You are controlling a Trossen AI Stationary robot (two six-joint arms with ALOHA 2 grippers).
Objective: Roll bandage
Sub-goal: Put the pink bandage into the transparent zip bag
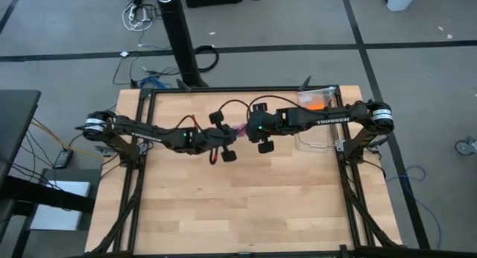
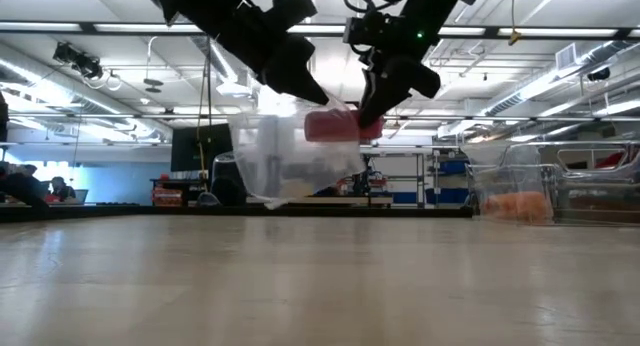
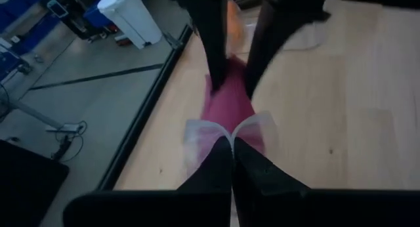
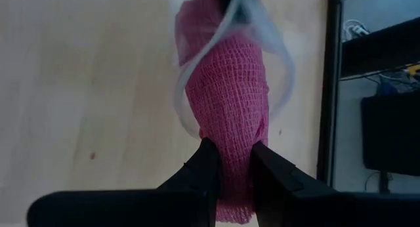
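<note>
The bandage (image 4: 226, 102) is a magenta-pink roll held in the air over the middle of the table; it also shows in the low view (image 2: 335, 126) and the high view (image 1: 238, 129). A clear plastic bag (image 2: 290, 161) wraps the roll's end that points away from the right gripper, and it hangs below the roll. My right gripper (image 4: 230, 165) is shut on the roll. My left gripper (image 3: 233, 151) faces it from the table's left and is shut on the bag's plastic (image 3: 216, 132). My left gripper pinches a fold of the clear bag's edge (image 3: 226, 130) between its shut fingertips, coming about level from the table's left. The bag is lifted clear of the table and hangs slack below the fingers. My right gripper pinches the bandage roll between its two fingers (image 4: 203, 168), at the end of the roll nearest the gripper (image 4: 230, 145). The fingers come from the table's right and point along the roll. The roll is lifted clear of the table, with its other end inside the bag.
A clear plastic container (image 1: 322, 94) stands at the table's far right with an orange roll (image 1: 317, 103) in it; it also shows in the low view (image 2: 520, 201). The wooden tabletop (image 1: 246, 198) lies bare toward the near edge.
</note>
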